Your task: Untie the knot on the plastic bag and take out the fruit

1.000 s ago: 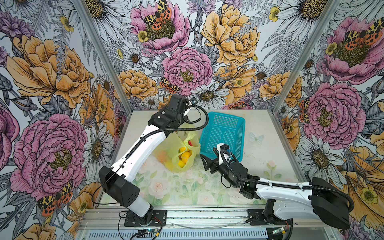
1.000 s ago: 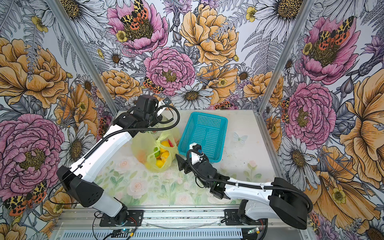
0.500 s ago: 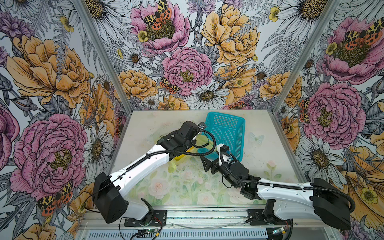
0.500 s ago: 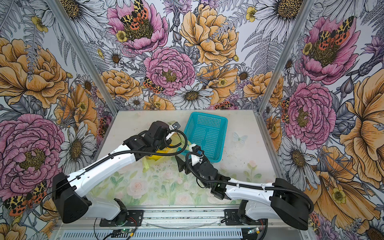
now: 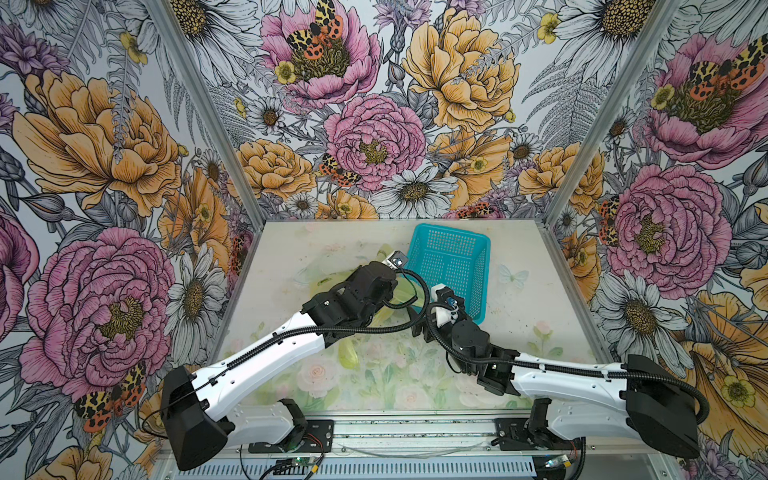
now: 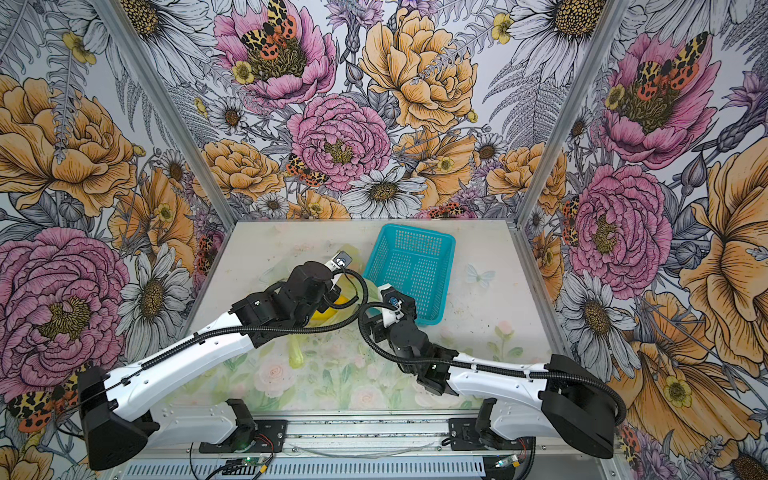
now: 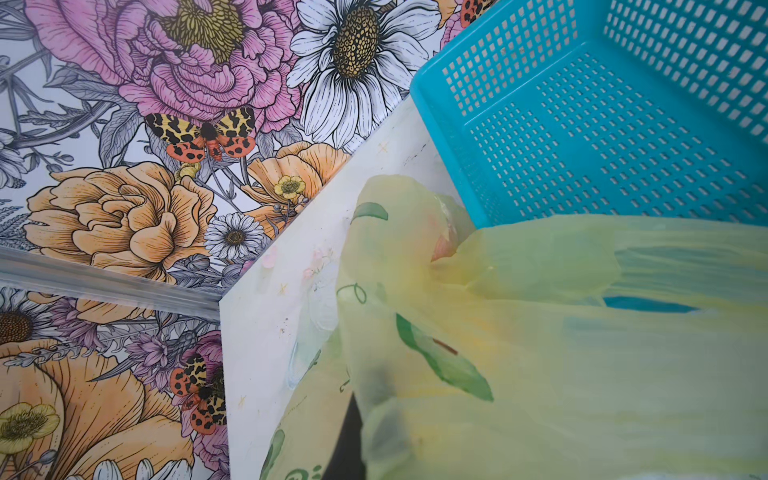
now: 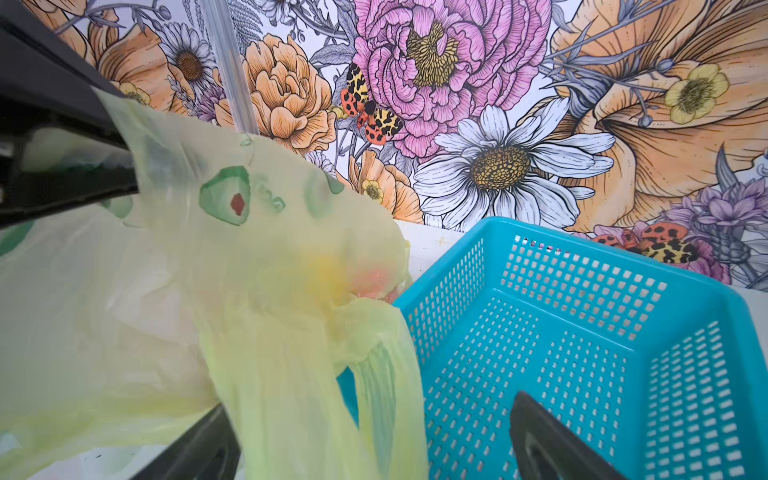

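left gripper (image 8: 124, 166): clenched on a fold of the plastic bag. The film is seen pinched between the two black jaws in the right wrist view. In both top views the jaws are hidden beneath their own wrist.
plastic bag (image 8: 199, 299): translucent yellow-green with green motifs. It is stretched out from the left jaws toward the right jaws, and its lower part rests on the table (image 5: 291, 257).
fruit (image 8: 328, 270): made out only as yellow and pink-red blurs through the film, inside the bag, just ahead of the right jaws. A yellow patch is also seen in a top view (image 6: 328, 312).
knot: cannot be told apart among the blurred folds.
handle strip (image 8: 374, 374): hung down between the right jaws. Contact with either jaw cannot be told.
right gripper (image 8: 370, 403): released, jaws spread wide, nothing grasped.
basket (image 8: 582, 332): turquoise and perforated, set just ahead of the right jaws, with one jaw over its near wall. Its corner is touched by the bag.
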### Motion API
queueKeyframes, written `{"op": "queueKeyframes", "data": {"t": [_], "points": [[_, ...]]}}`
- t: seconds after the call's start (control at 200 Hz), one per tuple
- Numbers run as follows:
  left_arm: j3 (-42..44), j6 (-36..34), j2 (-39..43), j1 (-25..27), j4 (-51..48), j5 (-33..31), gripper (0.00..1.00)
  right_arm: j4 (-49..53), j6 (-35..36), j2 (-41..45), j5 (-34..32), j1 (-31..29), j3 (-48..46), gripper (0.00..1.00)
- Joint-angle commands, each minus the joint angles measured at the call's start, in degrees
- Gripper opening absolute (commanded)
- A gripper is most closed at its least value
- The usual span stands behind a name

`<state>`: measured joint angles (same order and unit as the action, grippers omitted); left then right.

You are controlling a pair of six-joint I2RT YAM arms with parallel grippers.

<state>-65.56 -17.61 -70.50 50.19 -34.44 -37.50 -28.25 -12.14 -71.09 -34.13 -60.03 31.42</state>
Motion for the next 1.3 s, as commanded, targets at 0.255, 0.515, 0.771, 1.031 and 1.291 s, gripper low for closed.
{"op": "queueKeyframes", "data": {"t": [0.255,0.515,0.771,1.031,1.291], "points": [[0.83,0.67,3.24,1.23,1.54,-5.2,0.05,6.36,3.87,-6.53,1.08,1.6,10.91,0.02],[4.42,2.79,2.5,-2.81,2.81,-5.32,0.5,4.08,2.01,-2.25,1.22,1.44,6.64,0.0],[5.62,3.54,0.31,-6.3,2.95,-7.97,0.7,1.88,0.9,2.33,2.02,1.53,1.48,0.0],[-1.22,0.21,-7.71,-17.9,5.6,-1.04,0.57,-0.23,0.57,3.63,3.49,1.49,-0.9,0.0],[-12.43,-6.85,-17.39,-20.28,5.84,0.7,0.0,-1.32,-0.11,1.37,4.47,1.65,0.54,0.0]]}}
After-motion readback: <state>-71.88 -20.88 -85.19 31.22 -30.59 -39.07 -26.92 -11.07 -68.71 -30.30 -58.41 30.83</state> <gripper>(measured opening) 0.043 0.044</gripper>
